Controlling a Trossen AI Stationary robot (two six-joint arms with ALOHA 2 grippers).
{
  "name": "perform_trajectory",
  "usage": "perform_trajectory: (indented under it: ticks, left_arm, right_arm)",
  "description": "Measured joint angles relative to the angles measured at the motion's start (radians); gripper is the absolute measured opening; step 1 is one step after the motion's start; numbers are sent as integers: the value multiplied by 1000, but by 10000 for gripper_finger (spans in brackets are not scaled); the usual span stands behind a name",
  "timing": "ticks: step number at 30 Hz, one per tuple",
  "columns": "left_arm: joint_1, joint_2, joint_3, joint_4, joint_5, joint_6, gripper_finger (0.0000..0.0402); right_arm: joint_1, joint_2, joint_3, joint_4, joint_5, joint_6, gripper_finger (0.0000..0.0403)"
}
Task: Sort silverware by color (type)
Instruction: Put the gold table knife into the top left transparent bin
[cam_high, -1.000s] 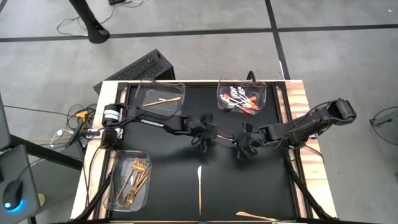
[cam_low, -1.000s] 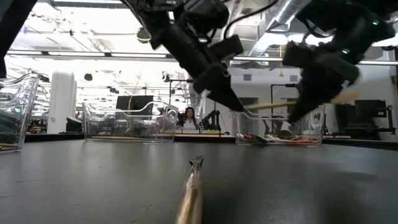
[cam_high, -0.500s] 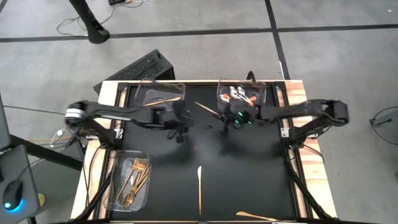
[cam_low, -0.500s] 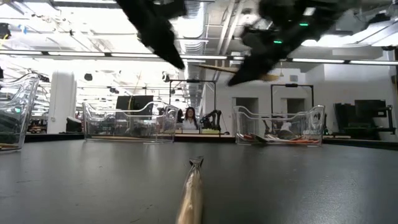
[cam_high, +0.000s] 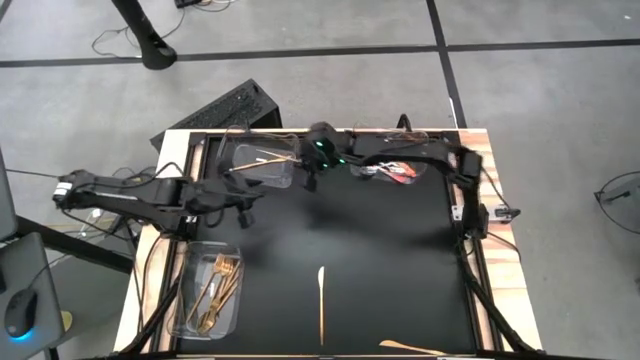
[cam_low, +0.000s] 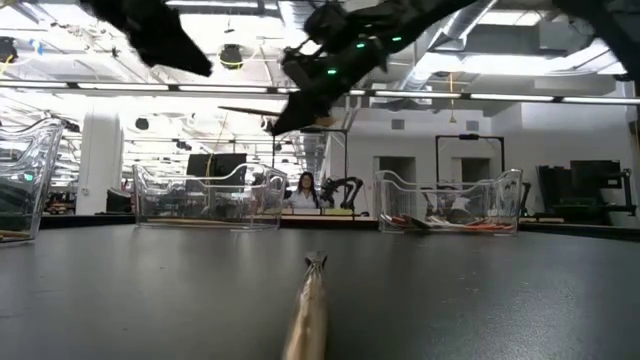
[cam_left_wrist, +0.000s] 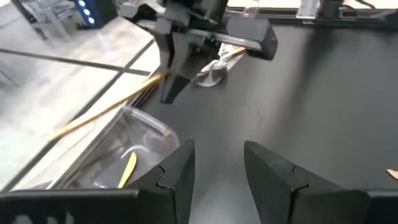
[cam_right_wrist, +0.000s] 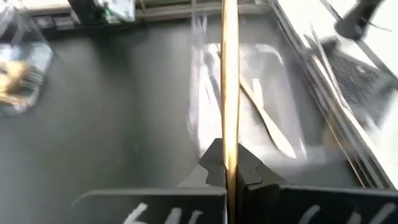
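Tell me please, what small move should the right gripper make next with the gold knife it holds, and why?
Probably ease a little farther over the far-left clear tray, then lower and open. The right gripper is shut on a gold knife, held high near that tray's edge, and the tray already holds one gold knife. The left gripper waits open nearby.

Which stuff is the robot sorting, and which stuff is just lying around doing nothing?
For the job:
slim gold knife held in the right gripper
loose gold knife
gold forks
orange-handled silver spoons

Just lying about:
black computer case
computer mouse
floor cables
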Motion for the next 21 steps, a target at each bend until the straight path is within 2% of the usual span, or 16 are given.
perform_trajectory:
  ticks: [7, 21]
  left_arm:
    - [-18, -108, -102, 35, -54, -45, 123]
    - [-17, -98, -137, 74, -101, -47, 123]
  right_arm:
    - [-18, 191, 276, -99, -28, -23, 7]
    - [-60, 446, 570, -88, -53, -45, 18]
